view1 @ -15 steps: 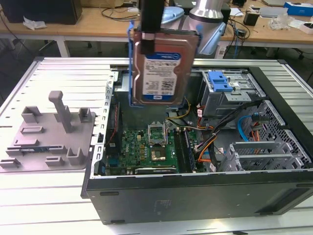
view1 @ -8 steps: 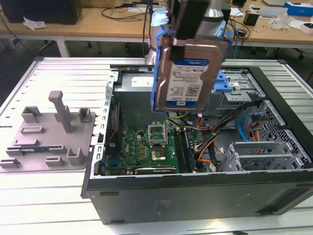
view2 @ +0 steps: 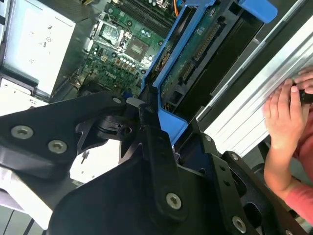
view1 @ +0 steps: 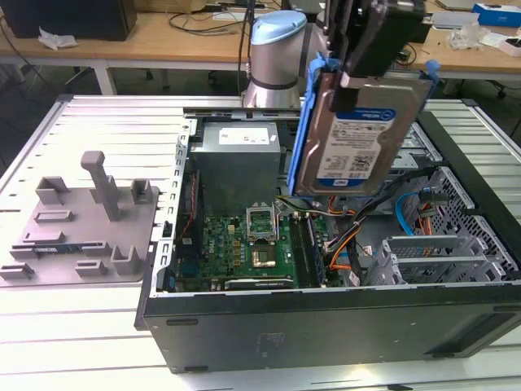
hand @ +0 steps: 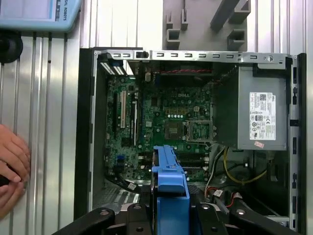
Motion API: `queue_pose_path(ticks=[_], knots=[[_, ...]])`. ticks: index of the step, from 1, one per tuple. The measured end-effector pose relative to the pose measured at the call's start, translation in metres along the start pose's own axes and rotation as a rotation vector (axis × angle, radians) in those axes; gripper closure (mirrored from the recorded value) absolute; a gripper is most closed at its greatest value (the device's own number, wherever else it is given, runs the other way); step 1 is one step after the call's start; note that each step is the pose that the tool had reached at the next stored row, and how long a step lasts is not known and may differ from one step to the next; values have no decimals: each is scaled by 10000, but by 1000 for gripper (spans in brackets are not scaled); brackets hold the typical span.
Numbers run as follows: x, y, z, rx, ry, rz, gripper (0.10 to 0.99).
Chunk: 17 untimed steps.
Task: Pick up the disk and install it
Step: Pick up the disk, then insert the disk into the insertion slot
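disk (view1: 362, 134) aloft over the case (view1: 326, 322)
gripper (view1: 358, 73) clamped on its top edge; it hangs long axis down, directly below the gripper.

Arm (view1: 277, 49) upright; gripper (view1: 358, 81) high, pointing down, fingers (view2: 155, 156) clamped on disk (view1: 358, 142) top edge.

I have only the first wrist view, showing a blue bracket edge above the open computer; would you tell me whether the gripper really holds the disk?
Observer: Yes; in the exterior view the gripper clamps the disk near its top edge.
Operator: Thank you; is it touching anything below?
Observer: It seems not; the exterior view shows it hanging upright above the open computer case.
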<state>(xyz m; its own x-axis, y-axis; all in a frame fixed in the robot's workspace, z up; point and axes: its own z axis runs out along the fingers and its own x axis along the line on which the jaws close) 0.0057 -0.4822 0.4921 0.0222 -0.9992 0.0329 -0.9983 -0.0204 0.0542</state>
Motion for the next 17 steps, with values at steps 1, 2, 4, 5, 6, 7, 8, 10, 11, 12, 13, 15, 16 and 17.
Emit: queue_pose_path(ticks=[1, 2, 4, 5, 6, 7, 8, 10, 11, 12, 13, 15, 16, 17], knots=[[0, 0, 0, 0, 0, 1, 718], [0, -2, -1, 0, 1, 0, 718], [0, -3, -1, 0, 1, 0, 718], [0, -4, -1, 0, 1, 0, 718], [1, -4, 0, 0, 0, 0, 718], [0, -4, -1, 0, 1, 0, 718], [0, -5, 0, 0, 0, 0, 718], [1, -6, -1, 0, 0, 0, 718], [0, -7, -1, -1, 1, 0, 718], [1, -7, -1, 0, 1, 1, 718], [1, -8, -1, 0, 1, 0, 718], [1, -8, -1, 0, 0, 0, 718], [0, -9, -1, 0, -1, 0, 718], [0, -9, -1, 3, 0, 0, 718]])
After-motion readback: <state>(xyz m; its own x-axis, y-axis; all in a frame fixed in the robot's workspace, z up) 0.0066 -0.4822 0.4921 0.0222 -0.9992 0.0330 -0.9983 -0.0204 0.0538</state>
